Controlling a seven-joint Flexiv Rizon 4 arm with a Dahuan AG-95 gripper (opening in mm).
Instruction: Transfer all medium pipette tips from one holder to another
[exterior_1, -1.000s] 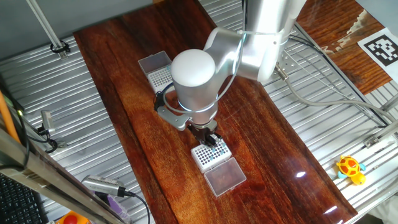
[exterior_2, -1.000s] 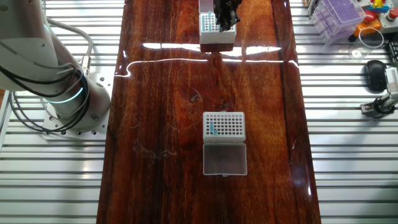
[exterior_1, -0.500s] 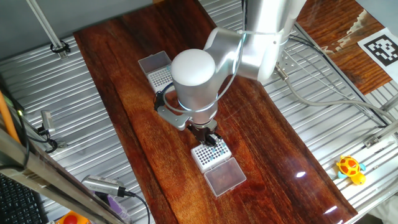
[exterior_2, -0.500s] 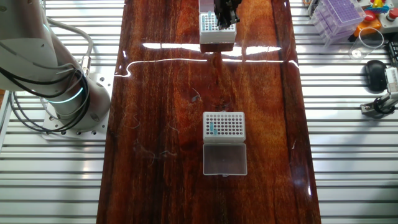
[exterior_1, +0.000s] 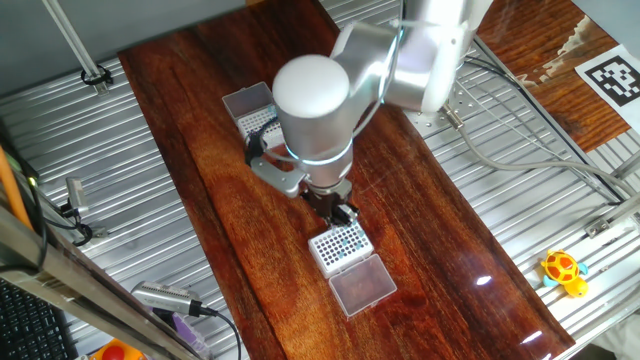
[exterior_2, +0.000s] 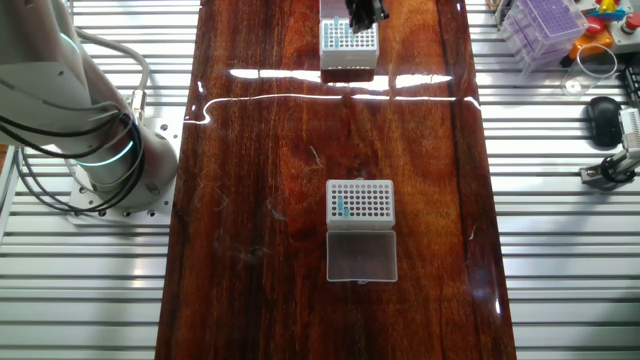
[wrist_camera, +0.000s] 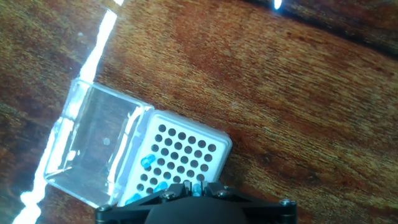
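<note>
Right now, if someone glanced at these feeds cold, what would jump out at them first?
Probably the big white arm looming over the dark wooden table, its gripper poised just above a white tip holder with its clear lid folded open. In the hand view, a few medium pipette tips show as blue dots in that holder's hole grid. A second holder, holding blue tips too, sits apart mid-table.

Teal-blue medium pipette tips (wrist_camera: 147, 162) in white dark-holed holder (wrist_camera: 186, 149), reddish-brown wood-grain table (wrist_camera: 298, 93)

Bright overhead light; glare streaks on table (exterior_2: 300, 130).
</note>
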